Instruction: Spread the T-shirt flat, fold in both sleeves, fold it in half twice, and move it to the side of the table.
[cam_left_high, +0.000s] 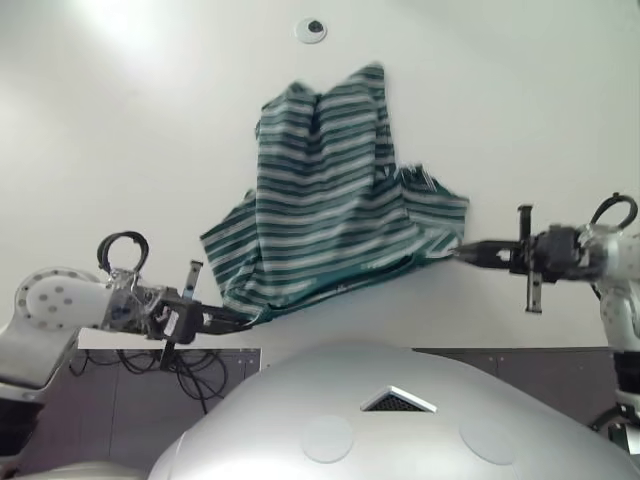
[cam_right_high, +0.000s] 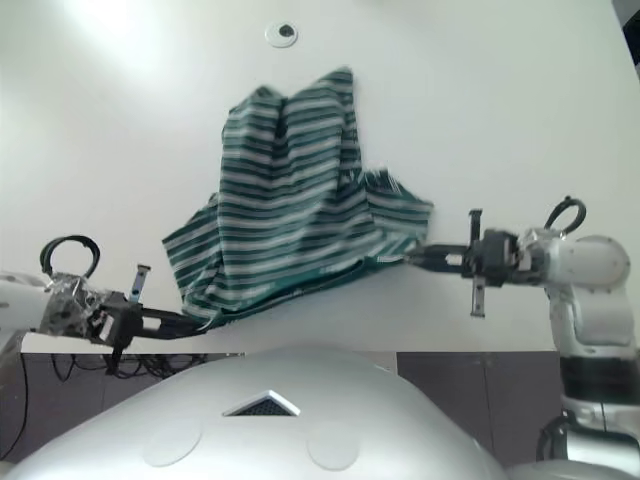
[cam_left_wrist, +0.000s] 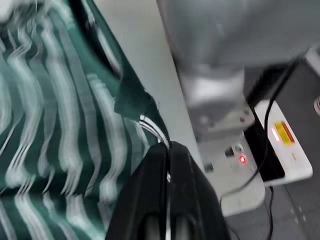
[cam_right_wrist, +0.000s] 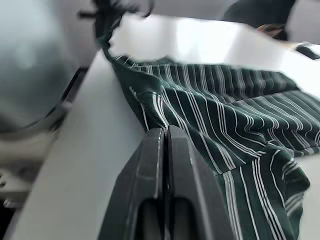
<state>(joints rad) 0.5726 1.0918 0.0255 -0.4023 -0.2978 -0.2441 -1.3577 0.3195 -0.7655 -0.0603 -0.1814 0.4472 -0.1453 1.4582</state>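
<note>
At front edge of surface (cam_left_high: 120, 150), T-shirt (cam_left_high: 330, 210) lies bunched, collar end toward front. Left gripper (cam_left_high: 240, 318) and right gripper (cam_left_high: 462, 252): jaws pinching its near corners. Spreading step (my judgement): pull corners apart evenly, low, without dragging cloth off edge.

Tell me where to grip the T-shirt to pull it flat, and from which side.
Grip its two near corners, coming in low from each side. The T-shirt lies bunched, with those corners splayed outward toward the table's near edge; the left gripper and right gripper are shut on them.
</note>
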